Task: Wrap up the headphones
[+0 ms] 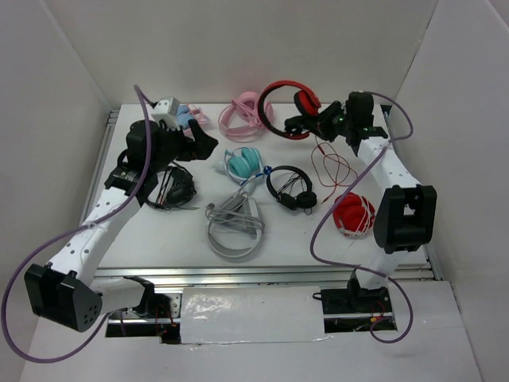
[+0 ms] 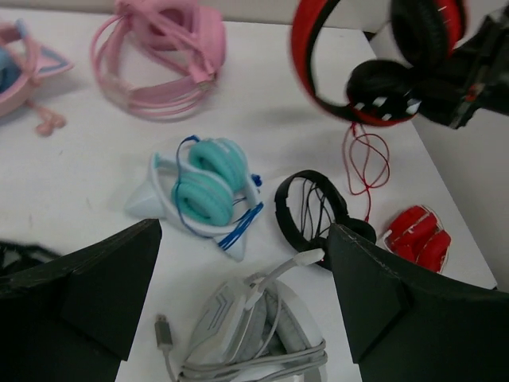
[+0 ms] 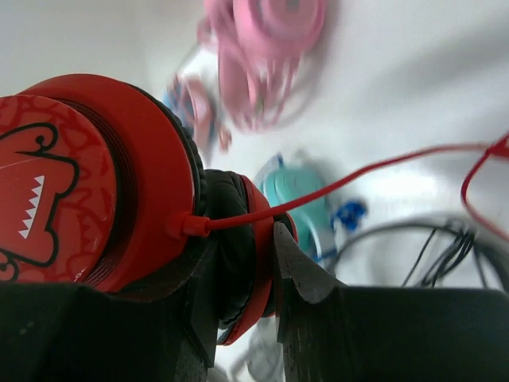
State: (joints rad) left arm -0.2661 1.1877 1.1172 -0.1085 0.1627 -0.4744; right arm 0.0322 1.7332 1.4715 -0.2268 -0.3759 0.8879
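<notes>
The headphones (image 1: 288, 94), with glossy red cups, black pads and a red-and-black headband, are lifted off the table at the back right. My right gripper (image 1: 316, 123) is shut on them. In the right wrist view the fingers (image 3: 310, 278) clamp one padded cup (image 3: 238, 239), and the other red cup (image 3: 87, 183) fills the left. The thin red cable (image 1: 330, 167) hangs from the cup in loose loops down to the table. The headphones (image 2: 318, 72) and cable (image 2: 362, 163) also show in the left wrist view. My left gripper (image 2: 242, 263) is open and empty, well to the left of them.
On the table lie pink headphones (image 1: 242, 115), a teal pair (image 1: 245, 163), a small black on-ear pair (image 1: 290, 189), a compact red pair with whitish cord (image 1: 352, 213), a grey-white headset (image 1: 235, 227) and a black headset (image 1: 176, 187) under my left arm. White walls enclose three sides.
</notes>
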